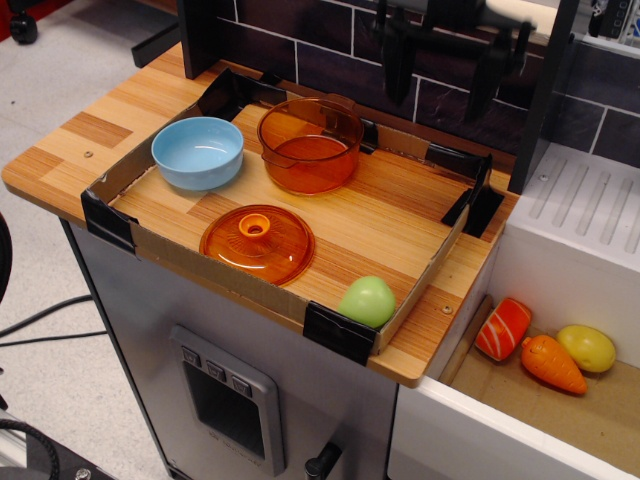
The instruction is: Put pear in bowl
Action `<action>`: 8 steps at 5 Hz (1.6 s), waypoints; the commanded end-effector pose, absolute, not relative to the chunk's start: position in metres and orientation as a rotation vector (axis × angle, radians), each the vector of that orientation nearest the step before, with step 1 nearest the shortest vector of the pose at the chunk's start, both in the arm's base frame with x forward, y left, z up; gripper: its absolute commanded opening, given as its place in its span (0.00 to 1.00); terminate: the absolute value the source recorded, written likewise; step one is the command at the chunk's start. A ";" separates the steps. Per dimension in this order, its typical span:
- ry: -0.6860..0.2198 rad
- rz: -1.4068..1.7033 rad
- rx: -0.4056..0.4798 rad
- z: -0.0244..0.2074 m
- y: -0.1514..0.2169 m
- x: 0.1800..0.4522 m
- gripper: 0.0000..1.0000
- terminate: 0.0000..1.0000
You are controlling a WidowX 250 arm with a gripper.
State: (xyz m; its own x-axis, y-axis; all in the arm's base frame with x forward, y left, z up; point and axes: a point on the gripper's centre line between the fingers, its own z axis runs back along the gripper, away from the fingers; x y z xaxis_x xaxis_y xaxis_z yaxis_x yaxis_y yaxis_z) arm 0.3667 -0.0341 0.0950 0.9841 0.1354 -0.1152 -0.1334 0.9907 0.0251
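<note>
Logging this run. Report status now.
Gripper open, high at back wall. Pear in tray's near right corner. Bowl empty, far left. Lid between them.

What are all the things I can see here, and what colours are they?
pear: one, light green, near right corner of the tray
bowl: one, light blue, far left corner of the tray
pot: one, see-through orange, back of the tray beside the bowl
lid: one, orange, flat on the tray's front
tray: one, brown cardboard with black taped corners, on the wooden counter
salmon piece: one, orange and white, in the sink at right
carrot: one, orange, beside it
lemon: one, yellow, behind the carrot
gripper: one, black, open, high above the tray's back
</note>
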 end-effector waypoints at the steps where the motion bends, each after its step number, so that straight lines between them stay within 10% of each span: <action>1: -0.016 -0.089 -0.004 0.113 -0.024 0.341 1.00 0.00; 3: 0.071 -0.333 -0.131 0.103 -0.014 0.306 1.00 0.00; 8: 0.026 -0.483 -0.128 0.053 -0.026 0.273 1.00 0.00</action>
